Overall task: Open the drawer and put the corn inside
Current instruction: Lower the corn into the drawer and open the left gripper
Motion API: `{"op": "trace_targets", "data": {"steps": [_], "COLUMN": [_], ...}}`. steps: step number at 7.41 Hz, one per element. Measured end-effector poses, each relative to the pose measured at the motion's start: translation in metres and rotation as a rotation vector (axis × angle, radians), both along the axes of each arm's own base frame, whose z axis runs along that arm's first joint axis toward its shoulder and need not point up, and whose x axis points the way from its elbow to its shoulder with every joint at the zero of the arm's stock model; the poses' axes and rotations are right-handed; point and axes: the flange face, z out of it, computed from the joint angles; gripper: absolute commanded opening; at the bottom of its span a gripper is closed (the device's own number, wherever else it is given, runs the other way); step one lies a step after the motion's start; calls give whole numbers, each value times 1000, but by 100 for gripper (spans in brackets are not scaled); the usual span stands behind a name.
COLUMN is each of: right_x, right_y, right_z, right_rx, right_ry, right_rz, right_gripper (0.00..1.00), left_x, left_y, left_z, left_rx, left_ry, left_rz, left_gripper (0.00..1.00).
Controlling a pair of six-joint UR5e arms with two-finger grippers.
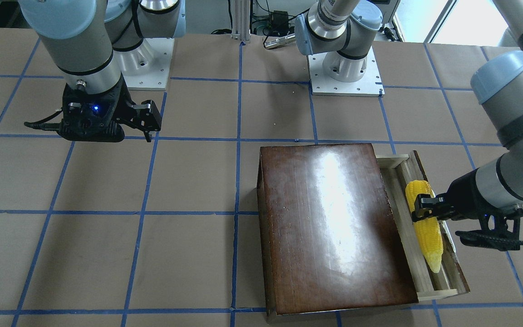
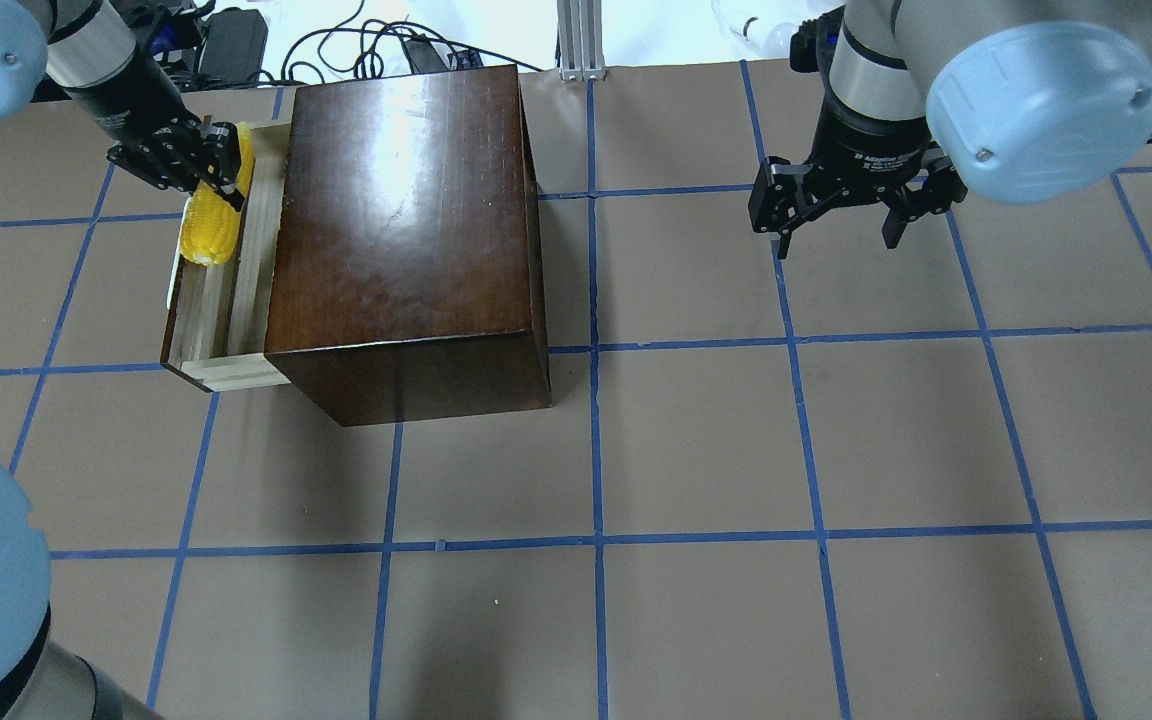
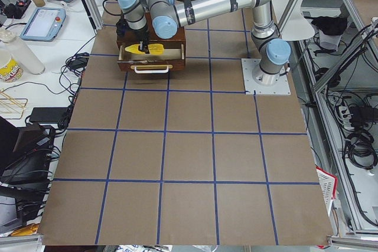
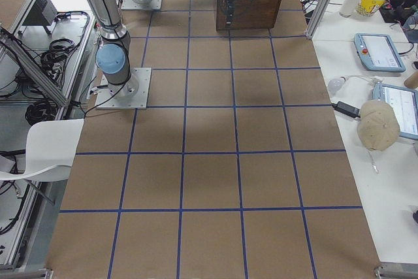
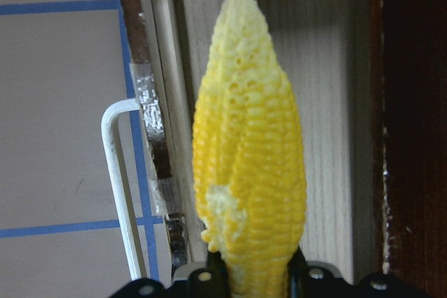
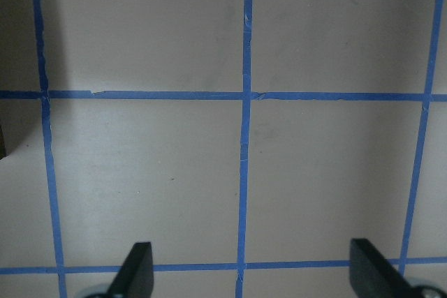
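The glossy dark-brown box (image 1: pixel 329 227) (image 2: pixel 406 230) has its pale wood drawer (image 1: pixel 400 181) (image 2: pixel 226 320) pulled out. My left gripper (image 1: pixel 425 206) (image 2: pixel 221 165) is shut on the yellow corn (image 1: pixel 427 231) (image 2: pixel 208 230) near its thick end and holds it lengthwise over the open drawer. In the left wrist view the corn (image 5: pixel 248 172) points away over the drawer floor (image 5: pixel 328 137), with the whitish handle (image 5: pixel 119 186) to its left. I cannot tell whether the corn touches the drawer bottom. My right gripper (image 1: pixel 149 123) (image 2: pixel 833 225) (image 6: pixel 255 270) is open and empty above bare table.
The table is brown paper with a blue tape grid (image 2: pixel 596 350). The two arm bases (image 1: pixel 345 68) stand at the robot's edge. Cables and a metal post (image 2: pixel 576 40) lie beyond the table's far edge, behind the box.
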Motion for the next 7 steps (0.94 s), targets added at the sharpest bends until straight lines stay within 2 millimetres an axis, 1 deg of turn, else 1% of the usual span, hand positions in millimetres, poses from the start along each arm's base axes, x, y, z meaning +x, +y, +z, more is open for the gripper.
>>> {"op": "trace_targets", "data": {"steps": [2,3,4,7], "right_x": [0,0,0,0], "right_y": [0,0,0,0], "right_z": [0,0,0,0], "right_rx": [0,0,0,0], "right_ry": [0,0,0,1], "right_rz": [0,0,0,0], "right_gripper": [100,100,100,100], "left_x": [-3,-3,-2,-3], "left_y": [0,1,2,3], "left_z": [-18,-25,-30,-33], "left_rx": [26,39,47,64], "left_ry": [32,38,41,40], "left_rz": [-1,1,2,12], "left_gripper": [8,77,100,100]}}
